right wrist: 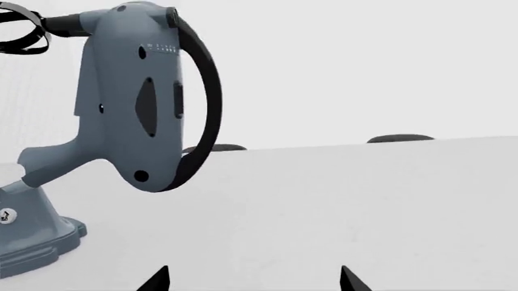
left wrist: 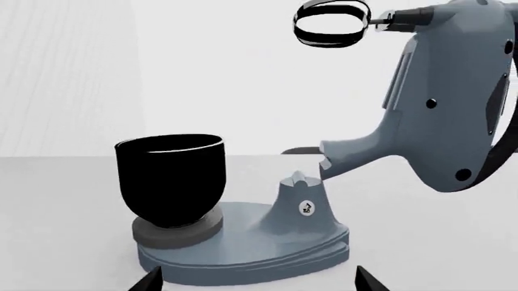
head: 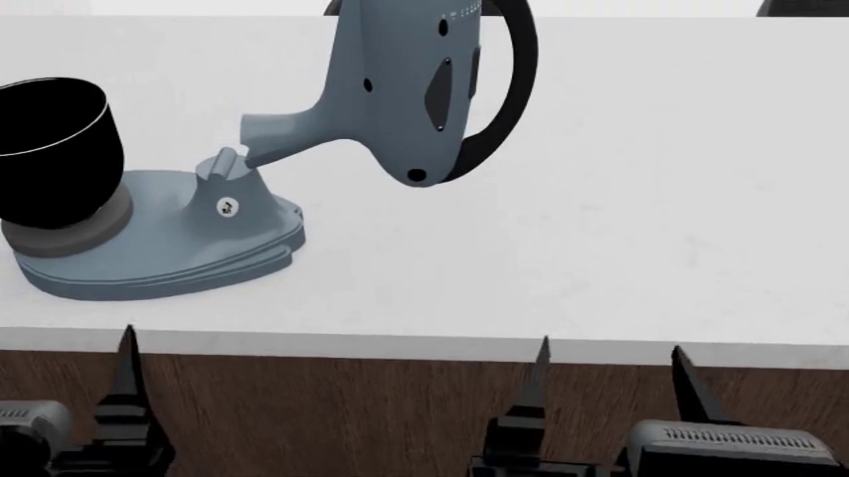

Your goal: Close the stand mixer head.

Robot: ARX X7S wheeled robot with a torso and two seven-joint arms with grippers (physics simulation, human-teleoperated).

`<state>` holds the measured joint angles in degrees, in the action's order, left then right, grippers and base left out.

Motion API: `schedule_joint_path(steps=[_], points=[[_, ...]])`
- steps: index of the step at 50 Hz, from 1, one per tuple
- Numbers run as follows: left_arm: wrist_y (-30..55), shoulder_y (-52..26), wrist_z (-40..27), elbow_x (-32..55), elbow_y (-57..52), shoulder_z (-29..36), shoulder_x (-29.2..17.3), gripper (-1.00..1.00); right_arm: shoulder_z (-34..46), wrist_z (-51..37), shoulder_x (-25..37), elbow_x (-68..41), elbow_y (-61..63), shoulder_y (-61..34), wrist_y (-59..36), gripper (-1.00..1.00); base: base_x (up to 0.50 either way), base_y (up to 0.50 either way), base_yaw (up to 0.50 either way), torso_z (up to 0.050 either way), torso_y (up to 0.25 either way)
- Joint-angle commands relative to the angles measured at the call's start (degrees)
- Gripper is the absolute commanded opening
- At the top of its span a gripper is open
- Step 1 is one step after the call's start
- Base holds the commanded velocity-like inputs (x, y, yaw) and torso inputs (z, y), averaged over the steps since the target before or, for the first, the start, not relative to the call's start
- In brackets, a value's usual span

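Observation:
The stand mixer head is blue-grey with a black curved band and stands tilted up and back on its narrow neck above the hinge. It also shows in the left wrist view and the right wrist view. Its black wire whisk points sideways to the left, higher than the black bowl. The bowl sits on the flat base plate. My left gripper is open and empty, just in front of the base plate. My right gripper is open and empty, in front of the counter's near edge, to the right of the mixer.
The mixer stands on a white countertop with a brown wooden front below its near edge. My right gripper's fingertips rise just in front of that edge. Two dark flat round shapes lie at the counter's far side.

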<state>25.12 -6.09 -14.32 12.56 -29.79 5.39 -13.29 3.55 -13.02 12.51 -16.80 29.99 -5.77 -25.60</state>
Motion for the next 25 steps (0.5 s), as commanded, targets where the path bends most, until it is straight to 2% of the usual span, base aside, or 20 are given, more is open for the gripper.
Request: schedule_joint_path(steps=[1, 4, 8, 13, 17, 21, 25], points=[[27.6, -10.8, -2.2, 7.9, -21.8, -3.1, -4.9, 1.00, -5.9, -5.8, 6.6, -11.4, 23.0, -10.5, -32.2, 1.00, 0.00, 0.00, 0.00, 0.000, 0.000], [27.7, -10.1, -1.5, 7.2, -21.6, -0.5, -6.1, 1.00, -8.7, -5.8, 4.9, -14.7, 24.7, -10.3, -34.1, 1.00, 0.00, 0.00, 0.00, 0.000, 0.000], [31.4, -11.4, -1.7, 9.8, -22.9, -5.0, -6.4, 1.00, -9.2, -4.4, 6.0, -15.7, 23.2, -8.8, -34.2, 1.00, 0.00, 0.00, 0.00, 0.000, 0.000], [39.0, -13.5, -1.7, 14.7, -27.1, -11.5, -6.7, 1.00, -16.1, -3.9, 5.3, -21.3, 25.5, -9.1, -36.5, 1.00, 0.00, 0.00, 0.00, 0.000, 0.000], [41.6, -13.5, -0.8, 18.3, -27.5, -17.1, -5.7, 1.00, -16.2, -5.0, 6.6, -19.8, 26.7, -8.6, -35.6, 1.00, 0.00, 0.00, 0.00, 0.000, 0.000], [43.3, -13.7, -1.2, 19.2, -28.3, -19.3, -7.0, 1.00, -16.9, -5.0, 7.5, -18.9, 27.4, -7.8, -33.5, 1.00, 0.00, 0.00, 0.00, 0.000, 0.000], [46.8, -15.4, -3.4, 23.6, -30.1, -22.2, -8.5, 1.00, -17.3, -5.9, 8.0, -20.3, 28.6, -8.4, -34.7, 1.00, 0.18, 0.49, 0.00, 0.000, 0.000]])
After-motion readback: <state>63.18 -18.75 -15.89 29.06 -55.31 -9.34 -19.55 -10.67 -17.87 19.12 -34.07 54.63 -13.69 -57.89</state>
